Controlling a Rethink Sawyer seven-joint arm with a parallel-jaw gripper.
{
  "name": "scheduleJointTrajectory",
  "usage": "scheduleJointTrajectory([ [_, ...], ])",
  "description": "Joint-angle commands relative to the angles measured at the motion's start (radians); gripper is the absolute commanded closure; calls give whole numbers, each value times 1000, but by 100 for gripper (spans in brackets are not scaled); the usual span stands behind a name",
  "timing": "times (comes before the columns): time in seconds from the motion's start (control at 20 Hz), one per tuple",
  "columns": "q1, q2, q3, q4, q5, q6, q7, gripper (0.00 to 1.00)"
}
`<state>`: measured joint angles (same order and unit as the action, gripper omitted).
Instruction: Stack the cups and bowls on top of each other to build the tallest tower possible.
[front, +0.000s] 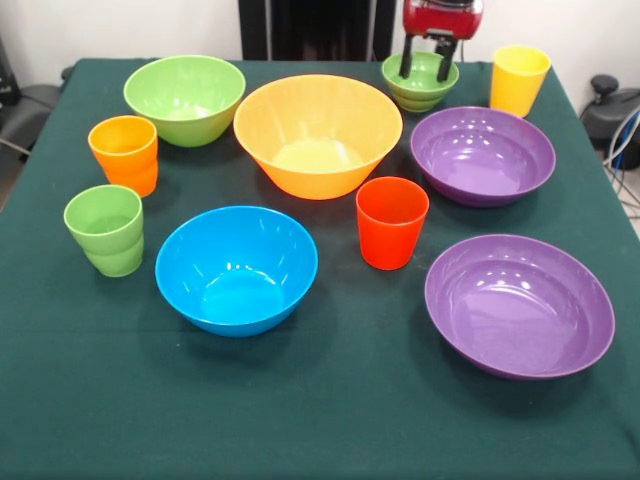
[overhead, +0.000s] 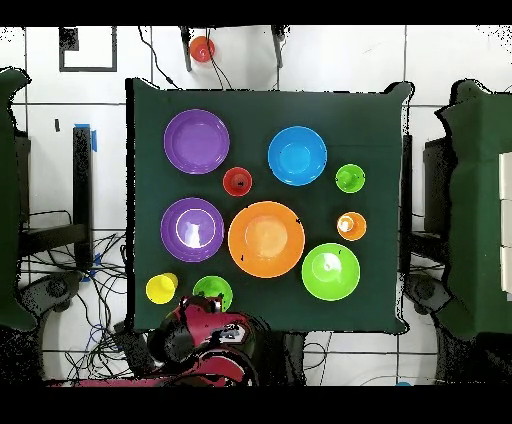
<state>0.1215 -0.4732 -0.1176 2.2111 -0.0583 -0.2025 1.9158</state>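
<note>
My gripper (front: 425, 67) hangs open at the table's far edge, its two black fingers (front: 407, 62) dipping over the small light-green bowl (front: 420, 88) (overhead: 212, 292). Beside it stands the yellow cup (front: 518, 78). The large orange bowl (front: 318, 133) sits mid-table, with the medium green bowl (front: 185, 97) to its left and the blue bowl (front: 236, 268) in front. Two purple bowls (front: 482, 155) (front: 518, 303) lie on the right, and the red cup (front: 391, 222) stands between them and the blue bowl. The orange cup (front: 124, 153) and green cup (front: 105, 228) stand at the left. No tower is in view; each piece stands apart.
A dark green cloth (front: 330, 420) covers the table to its edges. In the overhead view my red arm (overhead: 200, 335) reaches in from the bottom edge. A red object (overhead: 202, 48) lies on the floor beyond the table. Green-draped furniture (overhead: 480, 200) flanks the sides.
</note>
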Motion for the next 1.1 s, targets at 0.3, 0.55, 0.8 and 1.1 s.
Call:
scheduleJointTrajectory([
  [0.3,-9,113,71,-137,-42,-43,103,0],
  [0.55,2,55,67,-98,-41,-21,110,0],
  [0.8,-7,77,75,-101,-53,-59,117,0],
  [1.1,-19,67,74,-92,-71,-58,116,0],
])
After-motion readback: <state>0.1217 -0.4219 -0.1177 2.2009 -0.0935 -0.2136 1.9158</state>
